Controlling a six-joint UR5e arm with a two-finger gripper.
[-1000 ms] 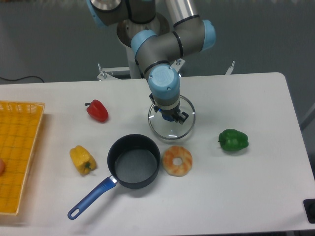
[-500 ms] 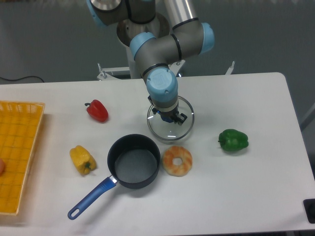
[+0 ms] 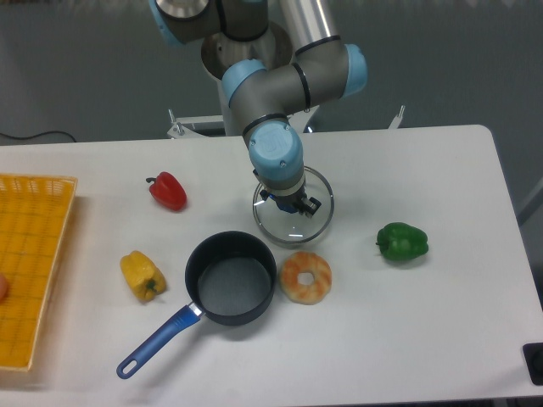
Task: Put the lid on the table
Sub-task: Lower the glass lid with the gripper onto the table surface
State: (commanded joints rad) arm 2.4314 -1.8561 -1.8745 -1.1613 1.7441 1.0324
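Gripper [image 3: 291,203]: mine, over lid [image 3: 304,222] centre, jaw state hidden. Step: setting lid on table [image 3: 441,288]. Next, likely: lower gently, release, lift straight.

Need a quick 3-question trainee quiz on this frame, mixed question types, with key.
1. True or false: the pot has its lid on it.
2. Which item lies nearest the pot's rim on its right?
A. green pepper
B. doughnut
C. red pepper
3. Fill in: the yellow pepper lies between the pot and the ______ at the table's left edge.

Key:
1. False. The pot is open; the glass lid is behind it, under the gripper.
2. B.
3. Yellow-orange tray.
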